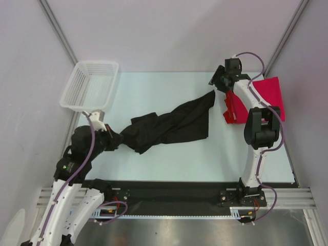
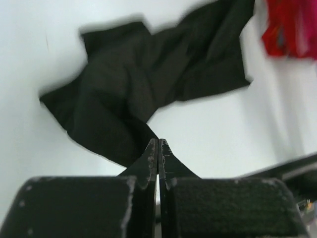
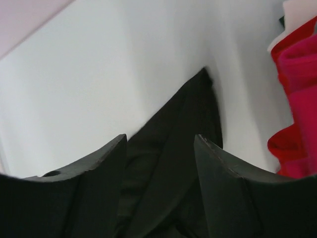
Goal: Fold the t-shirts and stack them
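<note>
The black t-shirt [image 1: 169,125] lies stretched and crumpled across the table from lower left to upper right. My left gripper [image 1: 117,139] is at its left end. In the left wrist view the jaws [image 2: 158,142] are shut and the blurred cloth [image 2: 133,84] narrows down to the fingertips. My right gripper [image 1: 214,86] is at the shirt's far right corner. In the right wrist view it [image 3: 161,140] is open, with the black cloth [image 3: 173,148] lying between the fingers. Red t-shirts [image 1: 266,95] lie at the right, one of them folded [image 1: 231,110].
A white mesh basket [image 1: 89,84] stands tilted at the table's far left corner. The red cloth also shows in the left wrist view [image 2: 290,27] and the right wrist view [image 3: 297,99]. The right arm reaches over the red shirts.
</note>
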### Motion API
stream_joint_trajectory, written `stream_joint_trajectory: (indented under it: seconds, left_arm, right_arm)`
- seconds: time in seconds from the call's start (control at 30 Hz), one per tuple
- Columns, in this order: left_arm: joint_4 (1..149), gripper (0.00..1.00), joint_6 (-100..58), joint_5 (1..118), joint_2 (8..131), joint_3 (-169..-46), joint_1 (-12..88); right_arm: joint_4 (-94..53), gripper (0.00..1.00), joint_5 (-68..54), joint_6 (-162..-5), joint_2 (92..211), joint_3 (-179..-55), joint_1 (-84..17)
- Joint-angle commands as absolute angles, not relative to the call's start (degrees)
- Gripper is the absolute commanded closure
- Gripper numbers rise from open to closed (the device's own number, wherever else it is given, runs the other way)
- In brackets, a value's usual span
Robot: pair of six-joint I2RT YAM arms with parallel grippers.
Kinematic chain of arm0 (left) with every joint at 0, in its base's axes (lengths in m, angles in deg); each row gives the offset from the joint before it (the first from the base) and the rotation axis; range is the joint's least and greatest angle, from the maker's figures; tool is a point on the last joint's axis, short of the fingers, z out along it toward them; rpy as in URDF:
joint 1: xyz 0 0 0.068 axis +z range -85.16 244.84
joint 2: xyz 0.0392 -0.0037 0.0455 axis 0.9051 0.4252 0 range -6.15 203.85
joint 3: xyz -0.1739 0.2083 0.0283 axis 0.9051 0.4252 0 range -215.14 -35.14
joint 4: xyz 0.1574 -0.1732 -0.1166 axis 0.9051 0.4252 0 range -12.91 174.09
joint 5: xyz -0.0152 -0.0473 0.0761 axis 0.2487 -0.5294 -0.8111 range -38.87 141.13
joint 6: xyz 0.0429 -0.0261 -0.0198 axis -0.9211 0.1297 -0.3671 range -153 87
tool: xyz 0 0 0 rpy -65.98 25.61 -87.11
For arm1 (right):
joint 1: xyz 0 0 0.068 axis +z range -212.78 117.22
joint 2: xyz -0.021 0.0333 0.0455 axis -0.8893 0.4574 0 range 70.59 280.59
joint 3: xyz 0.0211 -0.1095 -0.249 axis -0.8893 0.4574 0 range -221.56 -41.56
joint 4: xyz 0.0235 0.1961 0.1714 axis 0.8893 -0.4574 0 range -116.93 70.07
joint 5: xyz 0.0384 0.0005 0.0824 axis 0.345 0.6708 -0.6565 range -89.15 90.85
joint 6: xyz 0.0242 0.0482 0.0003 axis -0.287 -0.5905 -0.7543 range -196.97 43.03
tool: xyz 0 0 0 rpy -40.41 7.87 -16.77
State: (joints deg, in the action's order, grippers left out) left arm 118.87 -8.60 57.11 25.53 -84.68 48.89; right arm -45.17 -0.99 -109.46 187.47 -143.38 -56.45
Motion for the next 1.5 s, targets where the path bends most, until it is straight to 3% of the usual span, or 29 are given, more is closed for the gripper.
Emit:
stream_joint_trajectory:
  seconds: [0.0, 0.1, 0.2, 0.37, 0.53, 1.23, 1.47]
  left_arm:
    - [122.78, 1.0, -10.76, 63.77, 24.88, -81.54, 49.19]
    - [122.88, 1.0, -12.0, 62.4, 23.91, -82.69, 49.19]
    - [122.36, 1.0, -11.46, 58.59, 25.31, -84.09, 49.28]
    - [118.58, 1.0, -15.42, 57.73, 29.97, -85.68, 49.28]
    - [114.03, 1.0, -12.27, 57.8, 29.81, -81.12, 49.28]
    - [111.54, 1.0, -11.82, 54.64, 26.46, -78.03, 49.28]
    - [111.54, 1.0, -11.74, 54.64, 26.28, -77.95, 49.28]
  right_arm:
    - [-49.38, 0.38, 0.75, -104.85, 185.47, -143.36, -52.95]
    - [-45.1, 0.45, 3.4, -104.57, 177.93, -131.97, -51.1]
    - [-40.61, 0.6, 1.47, -104.57, 170.36, -119.92, -48.99]
    - [-37.61, 0.59, -1.34, -104.05, 164.03, -108.02, -45.21]
    - [-32.34, 0.5, -0.9, -102.2, 162.7, -99.94, -43.53]
    - [-21.08, 0.47, -3.36, -99.39, 172.81, -100.97, -41.07]
    - [-20.81, 0.63, -4.24, -98.95, 174.12, -100.8, -40.9]
